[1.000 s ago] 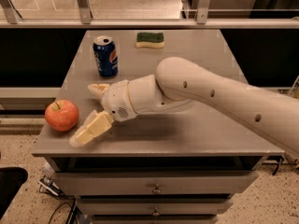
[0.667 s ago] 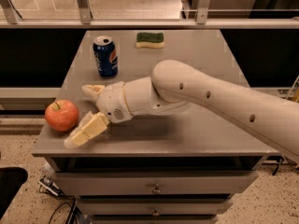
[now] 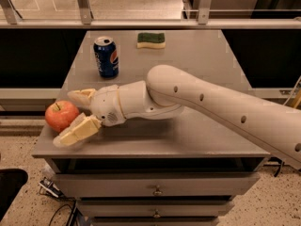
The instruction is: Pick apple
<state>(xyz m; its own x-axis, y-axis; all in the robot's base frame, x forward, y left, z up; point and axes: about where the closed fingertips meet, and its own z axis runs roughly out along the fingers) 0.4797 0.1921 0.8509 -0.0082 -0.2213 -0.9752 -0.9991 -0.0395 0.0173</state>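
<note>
Clearly, the gripper (image 3: 70, 117) is open, with its two fingers spread wide, low over the front corner of the grey table (image 3: 197, 79). The apple (image 3: 60, 116) rests on the table right at the gripper's mouth, partly between the fingers, on the side away from the arm. I judge the gripper is already closing.

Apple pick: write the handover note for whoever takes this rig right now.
Gripper: open, low over the table's front-left corner, with one finger behind the apple and one in front of it.
Apple: resting on the table near the left edge, not lifted.
Done: the gripper is lined up around the apple.
Left: close on the apple, check the hold, then lift.
The soda can and sponge sit further back, apart from the gripper.
</note>
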